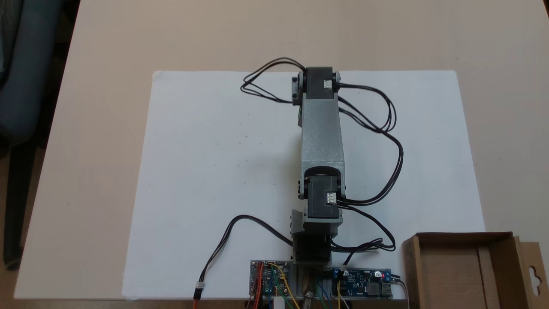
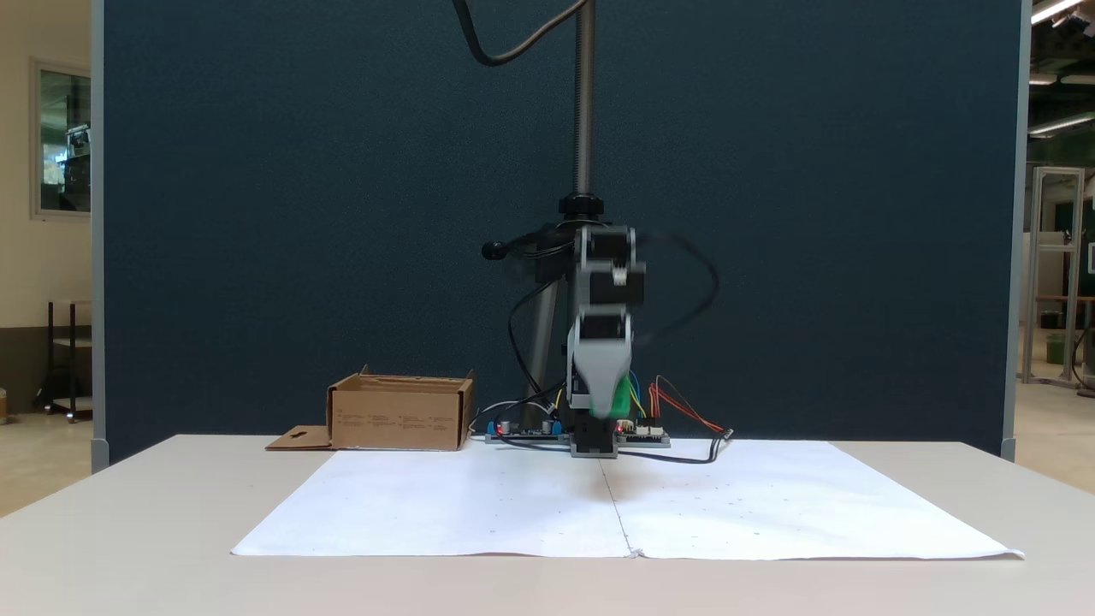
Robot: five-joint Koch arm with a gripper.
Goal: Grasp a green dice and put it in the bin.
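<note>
Green dice [image 2: 618,400]: small bright green patch at the tip of the grey 3D-printed gripper [image 2: 607,404] in a fixed view, held above the white paper sheet [image 2: 479,505], not touching it. Motion blur there, so pips and jaw gap are unreadable; the gripper looks closed around the dice, but how tightly I can't tell. In a fixed view from above, the grey-and-black arm [image 1: 321,128] stretches out over the sheet's middle and covers the gripper and the dice. Shallow brown cardboard bin [image 1: 459,270] sits at the sheet's corner, just beside the blue circuit board [image 1: 364,286] at the arm's base. Bin's flap with hang-hole [image 1: 534,274] lies outward. Dice is well apart from the bin.
</note>
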